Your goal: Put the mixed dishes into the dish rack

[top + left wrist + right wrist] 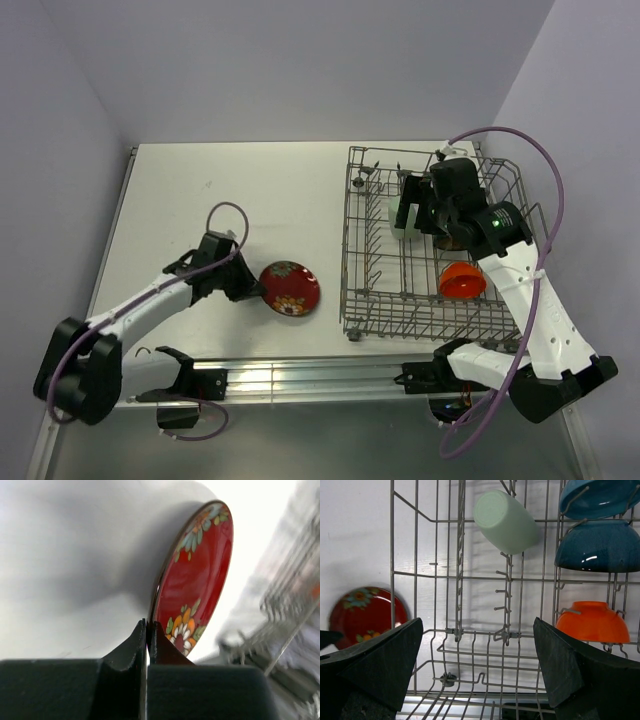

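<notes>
The red patterned plate (292, 288) is held above the white table to the left of the dish rack (375, 290). My left gripper (262, 291) is shut on its left rim. In the left wrist view the two fingers (148, 630) pinch the plate's (200, 575) edge. My right gripper (422, 218) hangs open over the rack's far part, holding nothing. Its wrist view looks down through the rack wires (460, 580). There the gripper (477, 665) is wide open above the pale green cup (506, 521), a blue bowl (599, 545), another bluish bowl (595, 497) and the orange-red bowl (592, 622).
The rack fills the table's right half and its tines stand upright. The plate (365, 615) shows through the rack's left side. Bare table surface (240, 190) stretches behind and left of the plate. A metal rail (300, 375) runs along the near edge.
</notes>
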Motion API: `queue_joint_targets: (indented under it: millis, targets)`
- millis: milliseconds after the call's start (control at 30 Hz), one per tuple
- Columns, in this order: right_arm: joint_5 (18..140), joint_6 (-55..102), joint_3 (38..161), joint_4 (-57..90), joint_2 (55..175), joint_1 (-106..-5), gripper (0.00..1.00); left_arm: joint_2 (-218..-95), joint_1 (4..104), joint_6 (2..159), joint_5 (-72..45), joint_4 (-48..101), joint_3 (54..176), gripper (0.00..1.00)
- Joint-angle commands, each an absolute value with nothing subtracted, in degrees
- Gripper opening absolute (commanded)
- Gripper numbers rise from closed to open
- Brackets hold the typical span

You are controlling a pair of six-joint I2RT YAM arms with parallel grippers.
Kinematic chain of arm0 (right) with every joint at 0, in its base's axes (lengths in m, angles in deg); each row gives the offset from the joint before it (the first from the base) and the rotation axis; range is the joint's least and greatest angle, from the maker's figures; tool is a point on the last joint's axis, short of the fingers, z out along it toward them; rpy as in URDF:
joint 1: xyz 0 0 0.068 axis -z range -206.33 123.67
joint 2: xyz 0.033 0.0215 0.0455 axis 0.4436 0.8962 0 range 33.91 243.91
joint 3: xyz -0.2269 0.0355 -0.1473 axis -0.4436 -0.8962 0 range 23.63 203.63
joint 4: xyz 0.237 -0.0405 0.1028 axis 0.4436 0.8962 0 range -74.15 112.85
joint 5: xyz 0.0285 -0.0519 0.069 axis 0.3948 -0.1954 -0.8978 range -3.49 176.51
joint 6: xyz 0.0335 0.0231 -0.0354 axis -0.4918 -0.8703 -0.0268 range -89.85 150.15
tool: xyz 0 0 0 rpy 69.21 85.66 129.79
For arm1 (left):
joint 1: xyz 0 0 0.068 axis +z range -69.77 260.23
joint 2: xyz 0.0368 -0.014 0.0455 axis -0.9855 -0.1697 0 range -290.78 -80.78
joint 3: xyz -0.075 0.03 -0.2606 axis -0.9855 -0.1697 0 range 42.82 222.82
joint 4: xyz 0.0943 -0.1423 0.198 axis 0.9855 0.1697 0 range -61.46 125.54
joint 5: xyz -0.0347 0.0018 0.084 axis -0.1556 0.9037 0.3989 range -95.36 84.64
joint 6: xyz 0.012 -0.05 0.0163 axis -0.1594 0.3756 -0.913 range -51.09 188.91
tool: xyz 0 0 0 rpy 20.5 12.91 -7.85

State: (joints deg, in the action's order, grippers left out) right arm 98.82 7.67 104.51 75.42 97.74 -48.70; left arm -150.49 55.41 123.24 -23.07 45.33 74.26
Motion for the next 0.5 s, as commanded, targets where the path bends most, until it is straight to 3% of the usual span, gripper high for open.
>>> queue_joint_targets:
  millis: [0, 200, 467]
  targets:
    - [98.72, 7.38, 106.33, 74.57, 97.54, -49.10, 0.98, -143.38, 55.97, 121.84, -2.39, 67.17, 84.53, 0.00]
    - [96.88, 7.03, 107.39, 73.60, 99.56, -49.10, 0.98, -140.80, 55.97, 119.10, 3.61, 71.78, 95.80, 0.00]
    - [96.79, 6.68, 106.95, 73.60, 99.39, -49.18, 0.98, -139.05, 55.97, 115.60, 5.37, 72.31, 102.14, 0.00]
